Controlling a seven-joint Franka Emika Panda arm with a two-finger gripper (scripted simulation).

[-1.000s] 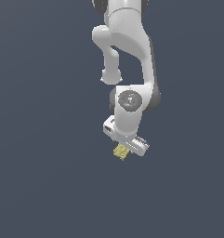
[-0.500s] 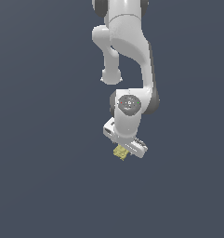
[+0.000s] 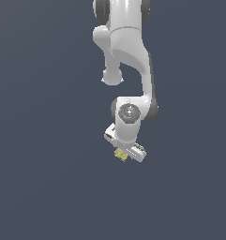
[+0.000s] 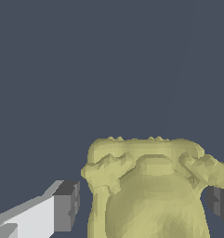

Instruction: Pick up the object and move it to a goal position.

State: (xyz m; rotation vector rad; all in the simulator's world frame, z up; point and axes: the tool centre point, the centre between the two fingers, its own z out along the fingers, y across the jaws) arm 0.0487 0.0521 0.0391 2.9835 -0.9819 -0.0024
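One white, glossy robot arm (image 3: 126, 61) is hanging down from the top centre of the exterior view, and its single gripper (image 3: 124, 151) is sitting just below the middle of the frame, over a plain dark grey-blue ground (image 3: 39, 187). One small pale-yellow, blocky object with a bumpy top (image 3: 120, 154) is showing at the gripper's lower edge, and in the wrist view this object (image 4: 150, 186) is filling the space between two grey-tipped fingers (image 4: 62, 207), with a thin gap on the near side, so whether the jaws are clenching it I cannot tell
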